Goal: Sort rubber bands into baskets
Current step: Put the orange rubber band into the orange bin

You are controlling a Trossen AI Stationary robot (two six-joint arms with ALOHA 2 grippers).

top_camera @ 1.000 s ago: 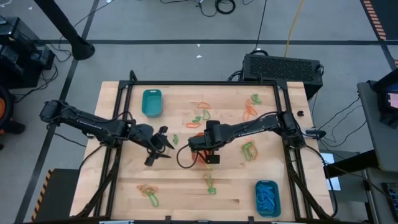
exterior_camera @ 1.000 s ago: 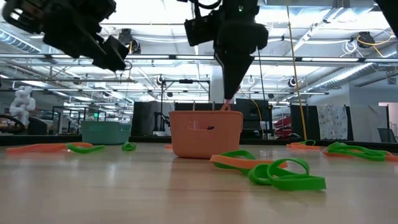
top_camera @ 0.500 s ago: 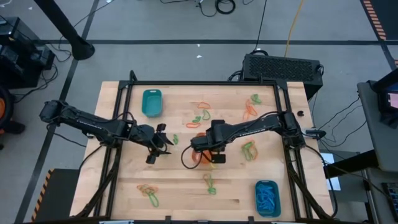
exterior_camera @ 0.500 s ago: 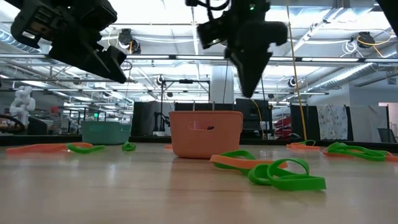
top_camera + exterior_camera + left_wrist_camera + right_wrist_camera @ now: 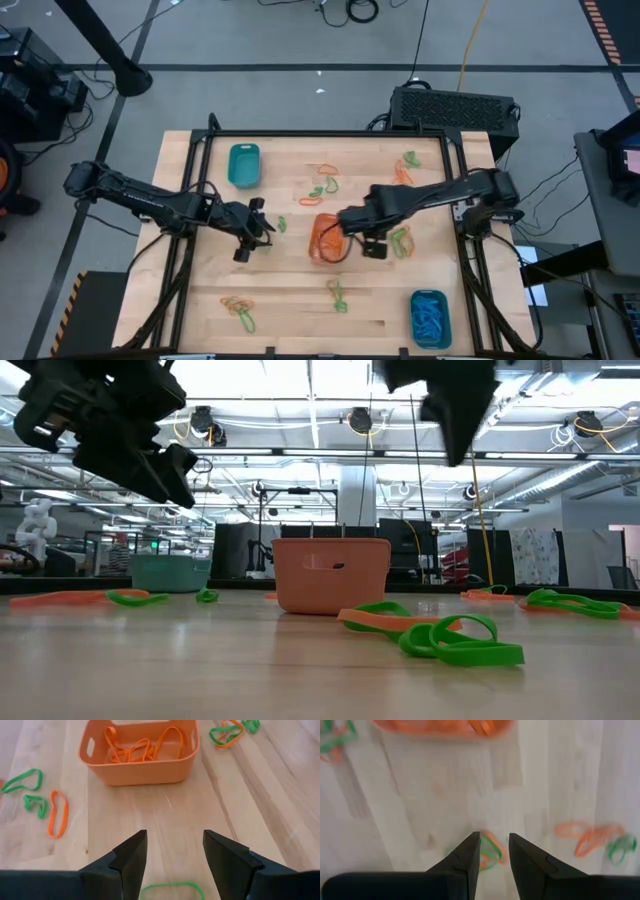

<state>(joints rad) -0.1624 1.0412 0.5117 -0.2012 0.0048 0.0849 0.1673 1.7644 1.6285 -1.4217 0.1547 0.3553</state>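
The orange basket [image 5: 325, 238] stands mid-table with several orange rubber bands [image 5: 142, 747] in it. My right gripper [image 5: 372, 243] hangs above the table just right of it, pointing down, fingers a little apart and empty [image 5: 494, 851], over an orange and green band [image 5: 490, 854]. My left gripper [image 5: 262, 225] is open and empty left of the basket, above a green band [image 5: 172, 887]. One teal basket [image 5: 244, 165] stands at the far left. The other [image 5: 430, 318], at the near right, holds blue bands.
Loose orange and green bands lie in clusters on the wooden table: far middle [image 5: 322, 182], far right [image 5: 402, 170], right of my right gripper [image 5: 402, 240], near middle [image 5: 338, 293] and near left [image 5: 238, 310]. A black box [image 5: 455, 105] stands beyond the far edge.
My right gripper has risen from the orange basket and gone toward the table's right edge, so the basket now shows uncovered in the high view.
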